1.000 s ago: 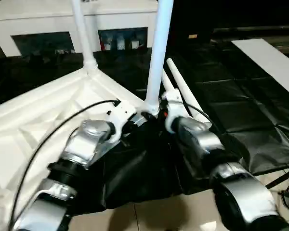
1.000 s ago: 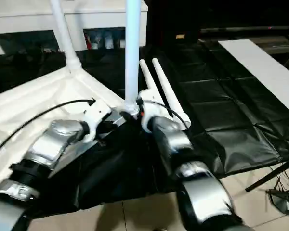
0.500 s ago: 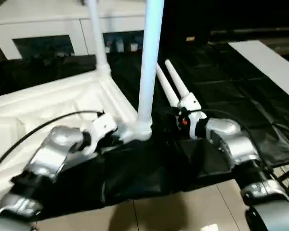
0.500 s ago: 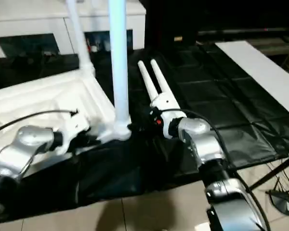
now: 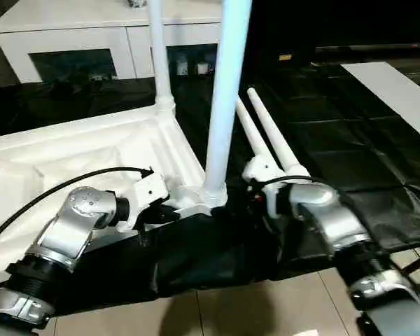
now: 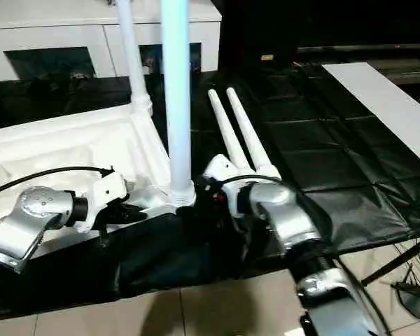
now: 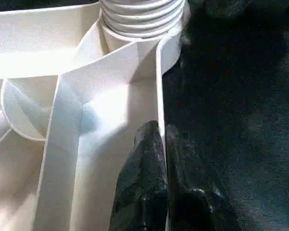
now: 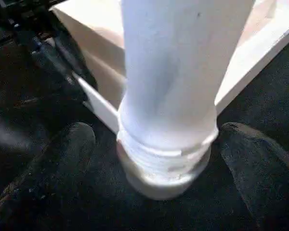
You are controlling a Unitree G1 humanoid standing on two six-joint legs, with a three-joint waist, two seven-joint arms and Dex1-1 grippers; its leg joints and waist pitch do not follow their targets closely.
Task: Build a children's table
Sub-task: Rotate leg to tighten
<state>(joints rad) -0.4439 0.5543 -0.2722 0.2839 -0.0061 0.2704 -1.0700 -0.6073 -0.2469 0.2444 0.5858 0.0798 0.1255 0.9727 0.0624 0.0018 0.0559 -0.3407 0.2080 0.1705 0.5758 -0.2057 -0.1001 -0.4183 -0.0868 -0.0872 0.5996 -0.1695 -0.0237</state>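
Observation:
The white tabletop (image 5: 91, 150) lies upside down on black cloth. One leg (image 5: 159, 56) stands in its far corner socket and another leg (image 5: 224, 98) stands in the near corner socket (image 7: 139, 21). My left gripper (image 7: 164, 132) is shut on the tabletop's thin rim just beside that near socket. Around the base of the near leg (image 8: 168, 96), my right gripper (image 8: 159, 132) is open, one finger (image 8: 70, 149) on each side and apart from it. Two loose legs (image 5: 269, 133) lie side by side on the cloth beyond my right gripper.
A white cabinet with dark glass doors (image 5: 77, 56) stands behind the tabletop. At the far right a flat white board (image 5: 395, 87) rests on the black cloth (image 5: 350, 147). Tiled floor (image 5: 252, 311) runs along the front, with a stand's dark leg (image 6: 399, 255) at the lower right.
The whole picture has shifted with the camera. My right gripper has come in from beside the loose legs to the near leg's base. My left gripper keeps its hold on the rim.

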